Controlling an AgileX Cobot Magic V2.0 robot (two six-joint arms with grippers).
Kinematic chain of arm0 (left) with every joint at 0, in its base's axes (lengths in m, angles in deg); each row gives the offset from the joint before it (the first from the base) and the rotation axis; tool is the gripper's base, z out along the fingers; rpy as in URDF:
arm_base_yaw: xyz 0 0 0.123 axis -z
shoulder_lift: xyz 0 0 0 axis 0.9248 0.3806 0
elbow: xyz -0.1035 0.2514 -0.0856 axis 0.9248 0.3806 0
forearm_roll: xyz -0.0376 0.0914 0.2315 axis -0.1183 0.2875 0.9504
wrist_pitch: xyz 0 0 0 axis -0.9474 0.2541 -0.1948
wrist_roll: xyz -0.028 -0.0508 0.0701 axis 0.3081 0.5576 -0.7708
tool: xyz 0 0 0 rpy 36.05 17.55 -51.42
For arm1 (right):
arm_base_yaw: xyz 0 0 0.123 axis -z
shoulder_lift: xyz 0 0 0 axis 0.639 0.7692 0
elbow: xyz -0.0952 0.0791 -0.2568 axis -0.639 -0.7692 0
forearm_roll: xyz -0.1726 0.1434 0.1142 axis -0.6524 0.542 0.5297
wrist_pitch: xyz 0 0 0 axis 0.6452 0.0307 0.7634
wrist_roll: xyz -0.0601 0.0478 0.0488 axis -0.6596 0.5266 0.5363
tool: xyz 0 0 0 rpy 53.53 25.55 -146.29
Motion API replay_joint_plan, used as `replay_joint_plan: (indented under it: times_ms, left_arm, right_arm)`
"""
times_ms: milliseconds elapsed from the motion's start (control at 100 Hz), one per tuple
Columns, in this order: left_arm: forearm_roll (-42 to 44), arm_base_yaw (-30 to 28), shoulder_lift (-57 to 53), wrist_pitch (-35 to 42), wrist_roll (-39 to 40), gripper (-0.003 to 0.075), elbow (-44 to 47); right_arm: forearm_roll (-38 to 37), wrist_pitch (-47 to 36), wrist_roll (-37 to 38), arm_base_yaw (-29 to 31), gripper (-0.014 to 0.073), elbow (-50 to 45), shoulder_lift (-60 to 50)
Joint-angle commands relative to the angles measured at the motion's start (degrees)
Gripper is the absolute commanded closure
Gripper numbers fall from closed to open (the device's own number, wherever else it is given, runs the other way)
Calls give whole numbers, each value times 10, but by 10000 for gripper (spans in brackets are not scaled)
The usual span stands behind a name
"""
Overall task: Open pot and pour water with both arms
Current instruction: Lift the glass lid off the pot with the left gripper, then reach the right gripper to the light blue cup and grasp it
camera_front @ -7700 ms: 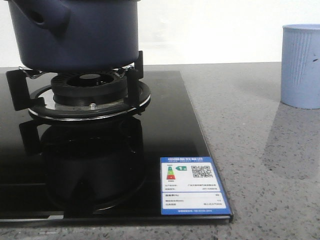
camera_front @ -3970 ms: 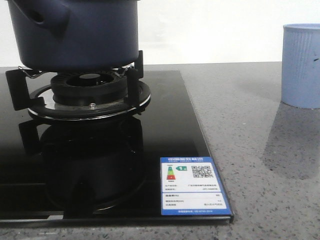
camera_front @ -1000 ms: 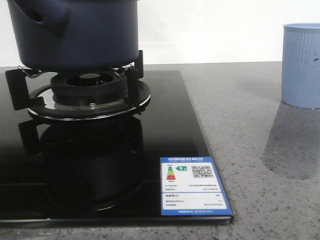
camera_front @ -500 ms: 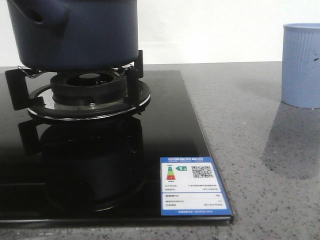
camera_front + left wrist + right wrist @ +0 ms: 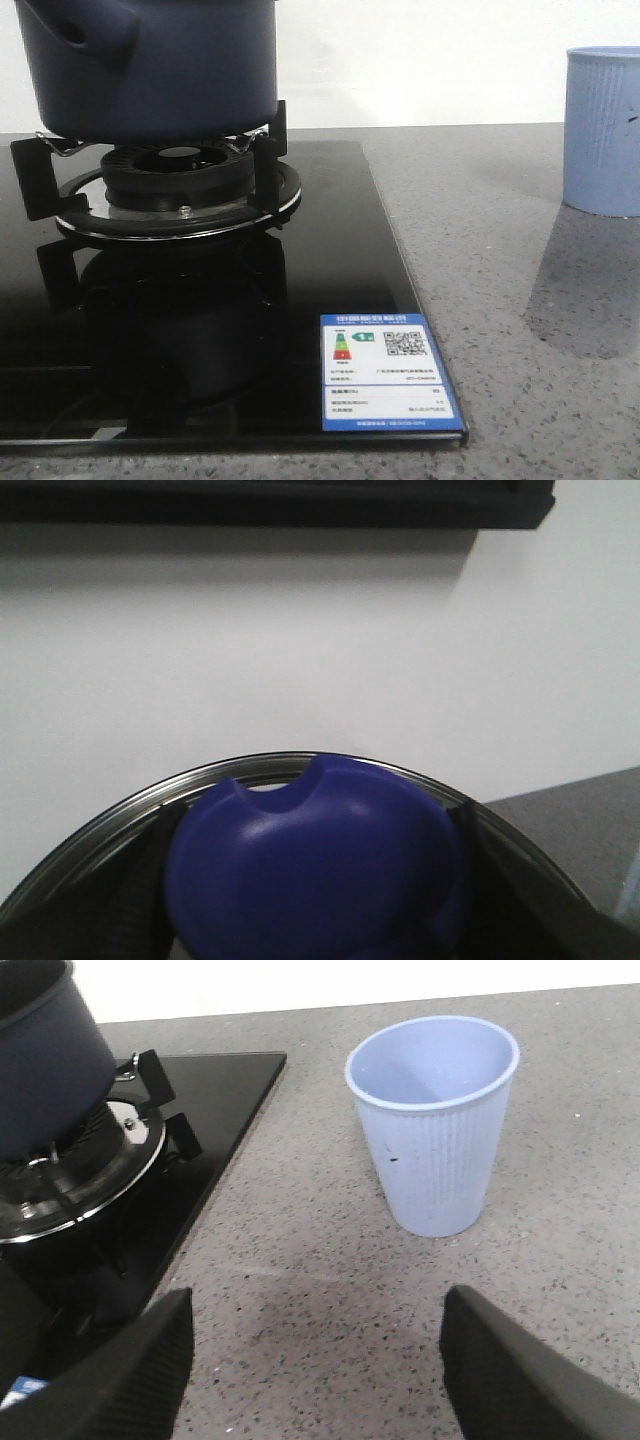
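The dark navy pot (image 5: 150, 70) sits on the gas burner's stand (image 5: 180, 185), its side stub (image 5: 75, 28) toward the front left; its top is out of frame. It also shows in the right wrist view (image 5: 45, 1060). My left gripper (image 5: 315, 890) is shut on the lid's blue knob (image 5: 310, 850), dark fingers (image 5: 130, 910) on either side, with the lid's metal rim (image 5: 120, 805) round it against a white wall. My right gripper (image 5: 315, 1360) is open and empty over the counter, near the light blue ribbed cup (image 5: 435, 1125). Neither gripper shows in the front view.
The black glass hob (image 5: 330, 260) carries a blue-and-white label (image 5: 385, 370) at its front right corner. The light blue cup (image 5: 603, 130) stands on the speckled grey counter (image 5: 500, 300) at the far right. A white wall is behind.
The pot has shifted very slightly on its stand. The cup and the hob are where they were.
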Motion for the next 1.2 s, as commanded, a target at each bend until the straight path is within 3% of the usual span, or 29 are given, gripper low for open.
replay_joint_plan:
  times_ms: [0,410,740,1030,1190]
  left_arm:
    - [3,-23,-41,45,-2,318,-23]
    - [4,-104,-115,13,-2,318,-23]
    - [4,-112,-123,11,-2,318,-23]
    - [4,-112,-123,11,-2,318,-23]
    - [8,-112,-123,11,-2,318,-23]
  right_arm:
    - [12,-75,-11,0,123,-6,9]
    - [13,-224,-11,0,123,-61,77]
    - [13,-282,-16,0,118,-53,206]
    - [12,-342,-45,-87,16,-24,287]
    - [13,-400,-45,-91,13,-24,328]
